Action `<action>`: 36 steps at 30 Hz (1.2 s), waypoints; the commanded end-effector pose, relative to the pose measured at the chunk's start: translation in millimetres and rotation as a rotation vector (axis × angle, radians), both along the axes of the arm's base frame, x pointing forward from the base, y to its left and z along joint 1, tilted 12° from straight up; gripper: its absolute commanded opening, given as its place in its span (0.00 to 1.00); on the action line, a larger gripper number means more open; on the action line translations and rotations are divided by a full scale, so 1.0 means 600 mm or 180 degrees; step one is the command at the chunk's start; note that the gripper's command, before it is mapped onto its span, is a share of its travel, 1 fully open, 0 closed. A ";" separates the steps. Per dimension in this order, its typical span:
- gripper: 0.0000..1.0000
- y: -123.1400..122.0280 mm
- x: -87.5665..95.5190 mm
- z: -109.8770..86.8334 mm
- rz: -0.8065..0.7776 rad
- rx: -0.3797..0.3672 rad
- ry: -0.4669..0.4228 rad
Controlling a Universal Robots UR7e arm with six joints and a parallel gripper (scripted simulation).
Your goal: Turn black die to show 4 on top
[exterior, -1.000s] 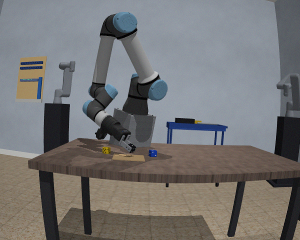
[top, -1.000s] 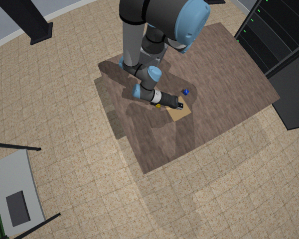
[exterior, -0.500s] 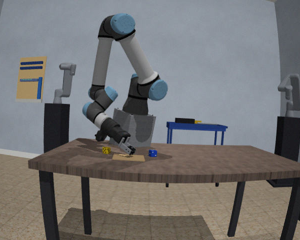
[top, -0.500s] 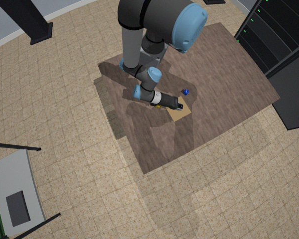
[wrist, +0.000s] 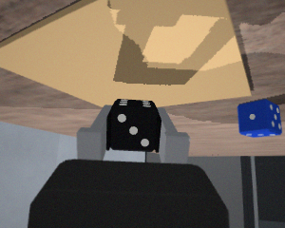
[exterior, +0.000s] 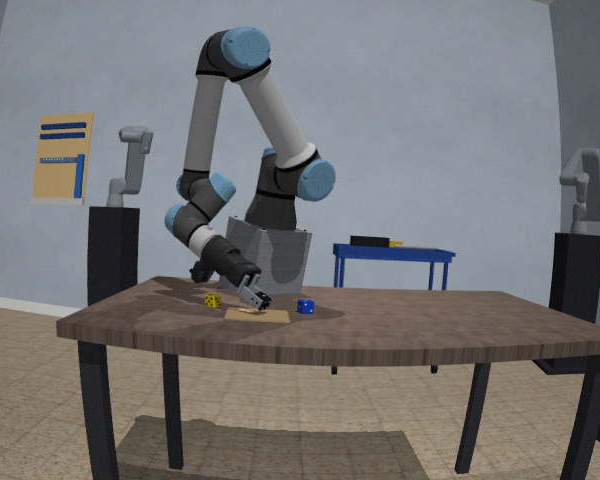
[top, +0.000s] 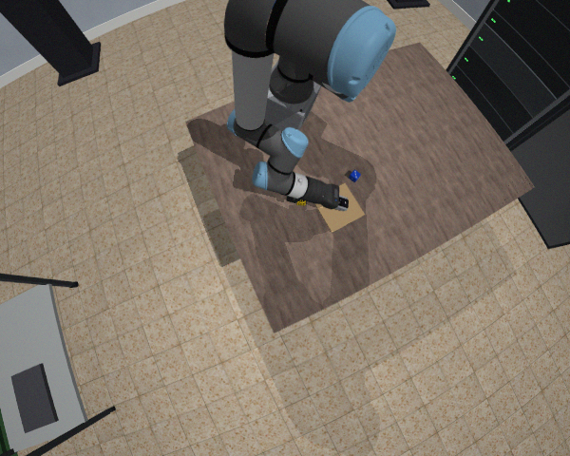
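Observation:
The black die [top: 344, 201] [exterior: 263, 299] [wrist: 133, 124] is held tilted between the fingertips. Its 3 faces the wrist camera; another face shows two foreshortened groups of pips, hard to count. My gripper [top: 342, 203] [exterior: 261, 301] [wrist: 133, 120] is shut on it, slanting down low over the mat. A small gap seems to show under the die in the exterior view; contact is hard to tell. The tan mat [top: 335, 220] [exterior: 238, 316] [wrist: 62, 59] lies flat on the table, partly shadowed. Which face of the black die points up is unclear.
A blue die [top: 354, 175] [exterior: 305, 306] [wrist: 253, 124] stands on the table [top: 423, 147] [exterior: 419, 320] beside the mat, off its edge. A yellow die [top: 301, 201] [exterior: 212, 300] stands on the other side, close under the wrist in the top view.

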State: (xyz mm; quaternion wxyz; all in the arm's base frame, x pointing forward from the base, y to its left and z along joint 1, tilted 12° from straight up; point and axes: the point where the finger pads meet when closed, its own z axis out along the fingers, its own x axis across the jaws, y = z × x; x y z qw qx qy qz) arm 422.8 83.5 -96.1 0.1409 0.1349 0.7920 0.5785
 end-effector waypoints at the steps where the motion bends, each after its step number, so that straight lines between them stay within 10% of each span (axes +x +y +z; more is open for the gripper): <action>1: 0.57 -0.001 0.002 0.000 0.0003 -0.0007 -0.0008; 36: 0.57 0.001 0.005 -0.018 0.0003 -0.0007 -0.0008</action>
